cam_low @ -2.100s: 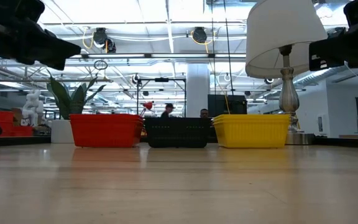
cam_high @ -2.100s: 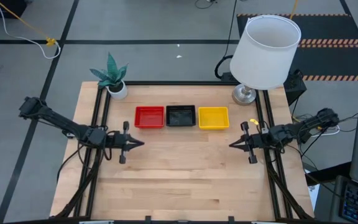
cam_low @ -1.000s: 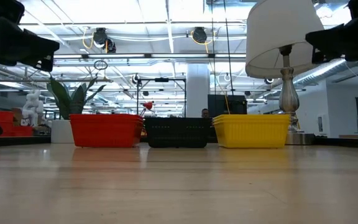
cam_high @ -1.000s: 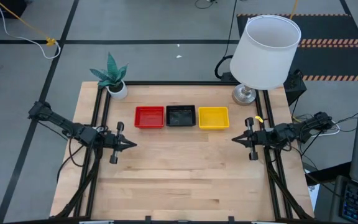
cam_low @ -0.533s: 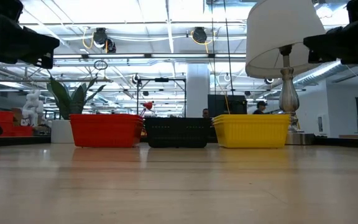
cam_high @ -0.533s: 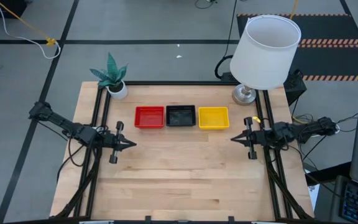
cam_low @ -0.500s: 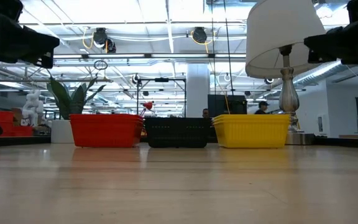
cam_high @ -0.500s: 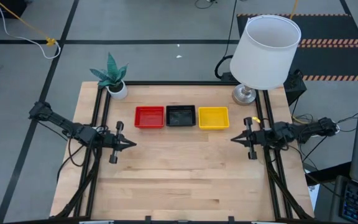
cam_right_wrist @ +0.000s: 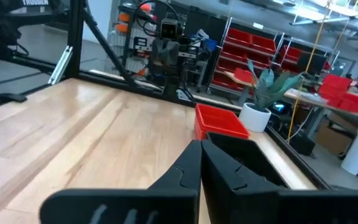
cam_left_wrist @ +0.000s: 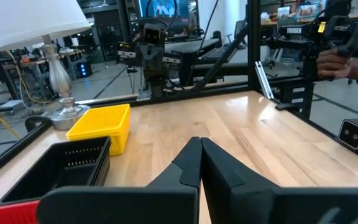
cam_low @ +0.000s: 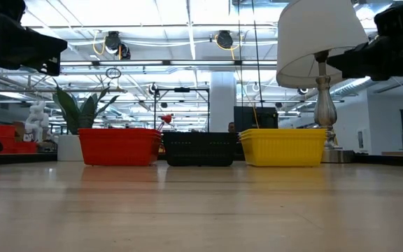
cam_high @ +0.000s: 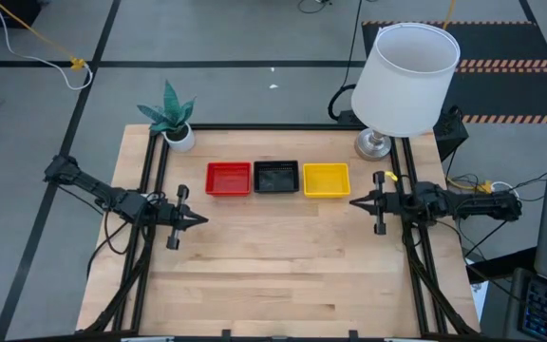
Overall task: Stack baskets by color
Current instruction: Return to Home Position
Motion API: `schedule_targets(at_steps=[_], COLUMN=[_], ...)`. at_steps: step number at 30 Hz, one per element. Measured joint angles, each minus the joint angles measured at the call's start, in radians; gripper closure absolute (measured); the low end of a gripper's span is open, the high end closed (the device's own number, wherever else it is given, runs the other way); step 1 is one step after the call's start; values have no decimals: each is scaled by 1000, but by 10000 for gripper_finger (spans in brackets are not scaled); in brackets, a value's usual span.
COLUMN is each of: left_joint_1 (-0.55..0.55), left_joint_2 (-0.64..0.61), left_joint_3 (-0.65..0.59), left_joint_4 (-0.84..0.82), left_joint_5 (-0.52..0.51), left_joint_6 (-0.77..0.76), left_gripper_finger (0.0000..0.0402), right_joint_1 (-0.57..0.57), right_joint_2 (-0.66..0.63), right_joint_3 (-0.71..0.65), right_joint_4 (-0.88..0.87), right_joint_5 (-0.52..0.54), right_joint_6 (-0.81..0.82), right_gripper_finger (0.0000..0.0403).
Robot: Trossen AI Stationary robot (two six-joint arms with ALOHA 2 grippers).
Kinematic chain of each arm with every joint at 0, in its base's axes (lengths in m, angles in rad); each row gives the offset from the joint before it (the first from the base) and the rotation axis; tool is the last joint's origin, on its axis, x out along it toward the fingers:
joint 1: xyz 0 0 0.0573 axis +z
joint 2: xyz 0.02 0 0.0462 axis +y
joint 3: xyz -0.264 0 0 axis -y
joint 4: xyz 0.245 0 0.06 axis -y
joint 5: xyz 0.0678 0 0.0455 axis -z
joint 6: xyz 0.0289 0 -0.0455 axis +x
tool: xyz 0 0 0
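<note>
A red basket (cam_high: 228, 178), a black basket (cam_high: 276, 176) and a yellow basket (cam_high: 326, 180) stand in a row on the table's far half, bottoms on the wood; whether others are nested inside, I cannot tell. My left gripper (cam_high: 203, 219) hovers shut near the table's left side, pointing level toward the right. My right gripper (cam_high: 353, 201) hovers shut at the table's right side, just right of the yellow basket, pointing level toward the left. The black basket (cam_left_wrist: 61, 167) and yellow basket (cam_left_wrist: 101, 126) show past the left fingers; the red basket (cam_right_wrist: 219, 121) shows past the right ones.
A white lampshade (cam_high: 408, 78) on a metal lamp foot (cam_high: 372, 144) stands at the far right corner. A small potted plant (cam_high: 171, 116) stands at the far left corner. Black rails (cam_high: 150, 237) run along both table sides. Bare wood (cam_high: 283, 266) fills the near half.
My right gripper has swung toward the table's far edge, ending just right of the yellow basket, and its arm now lies more level across the right rail. The baskets have stayed where they were.
</note>
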Motion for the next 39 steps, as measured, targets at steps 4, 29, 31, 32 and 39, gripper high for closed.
schedule_targets(at_steps=[4, 29, 31, 32, 39], left_joint_1=[0, 0, 0, 0, 0], left_joint_2=[0, 0, 0, 0, 0], left_joint_3=[0, 0, 0, 0, 0], left_joint_4=[0, -2, -5, -9, -48], left_joint_5=[0, 2, 2, 2, 2], left_joint_6=[-11, -4, 6, 11, 24], left_gripper_finger=[396, 391, 392, 395, 398], right_joint_1=[-11, -36, -36, -36, -36], right_joint_2=[0, -17, -17, -17, -17], right_joint_3=[0, -6, -6, -6, -6], right_joint_4=[0, 23, 25, 25, 27], right_joint_5=[1, -22, -22, -22, -22], right_joint_6=[33, -21, -21, -21, -20], right_gripper_finger=[403, 403, 403, 403, 403])
